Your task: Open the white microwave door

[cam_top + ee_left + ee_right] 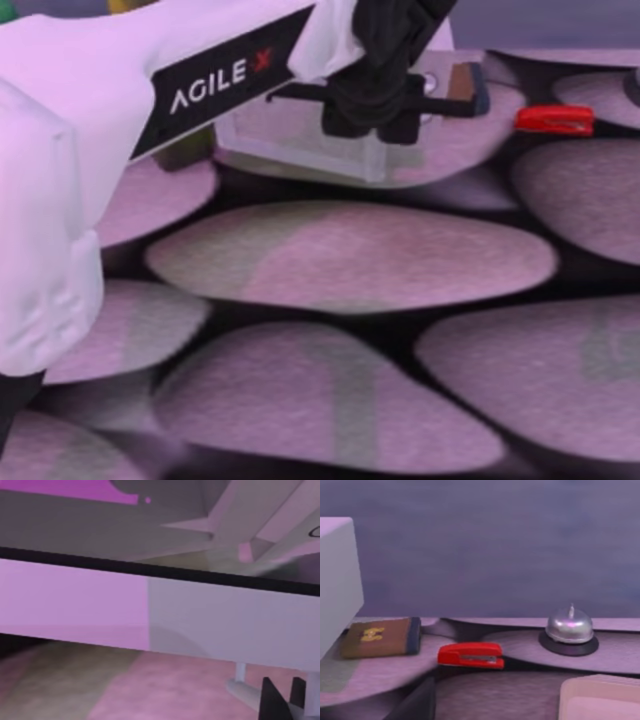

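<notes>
The white microwave (300, 145) stands at the back of the table, left of centre, partly under my left arm. My left gripper (375, 100) hangs over its front right corner. In the left wrist view the microwave door (200, 620) fills the picture as a wide flat panel. Its grey bar handle (245, 692) runs between my left gripper's (282, 682) two dark fingers, which are shut on it. How far the door stands from the body I cannot tell. The right arm is out of the top view; its wrist view shows the microwave's side (337, 580).
A red stapler (553, 120) lies right of the microwave, with a brown book (465, 85) between them. The right wrist view also shows a silver desk bell (569, 630) farther off and a pale box corner (600, 700) close by.
</notes>
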